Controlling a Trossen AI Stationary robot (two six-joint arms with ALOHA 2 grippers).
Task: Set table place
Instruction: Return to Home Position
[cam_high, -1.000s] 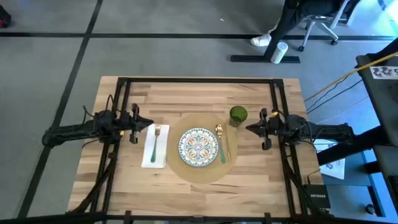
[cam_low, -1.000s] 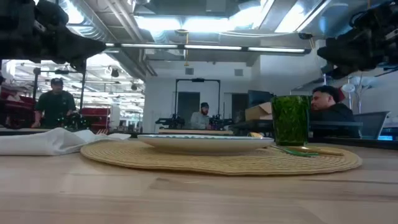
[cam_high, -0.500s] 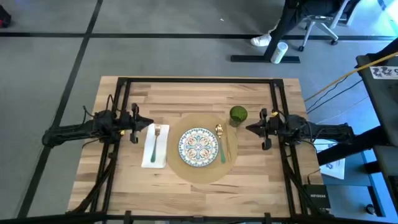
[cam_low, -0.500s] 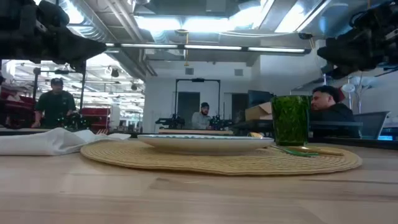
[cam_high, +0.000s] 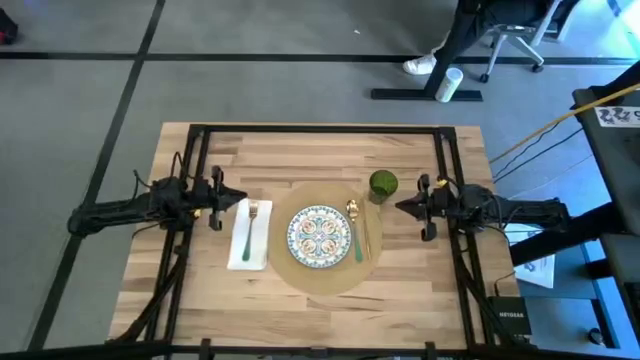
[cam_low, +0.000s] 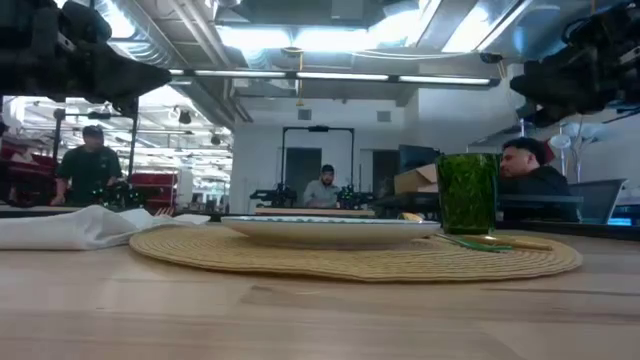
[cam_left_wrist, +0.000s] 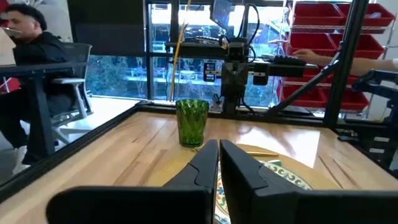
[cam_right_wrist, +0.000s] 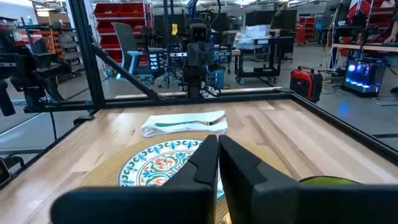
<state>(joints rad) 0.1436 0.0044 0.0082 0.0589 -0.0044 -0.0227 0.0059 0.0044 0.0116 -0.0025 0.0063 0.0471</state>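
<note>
A round tan placemat (cam_high: 325, 285) lies mid-table on the wooden table (cam_high: 300, 150). On it sit a patterned plate (cam_high: 318, 236), a gold spoon and a green-handled utensil (cam_high: 356, 235). A green glass (cam_high: 383, 184) stands at the mat's far right edge. A white napkin (cam_high: 249, 236) with a fork lies left of the mat. My left gripper (cam_high: 243, 200) hovers shut left of the napkin. My right gripper (cam_high: 397, 207) hovers shut right of the glass. Both are raised above the table.
A black metal frame (cam_high: 320, 130) rims the table, and its uprights stand near both arms. Bare wood lies at the near edge (cam_high: 300, 320) and along the far side. People and office chairs show in the room beyond the table.
</note>
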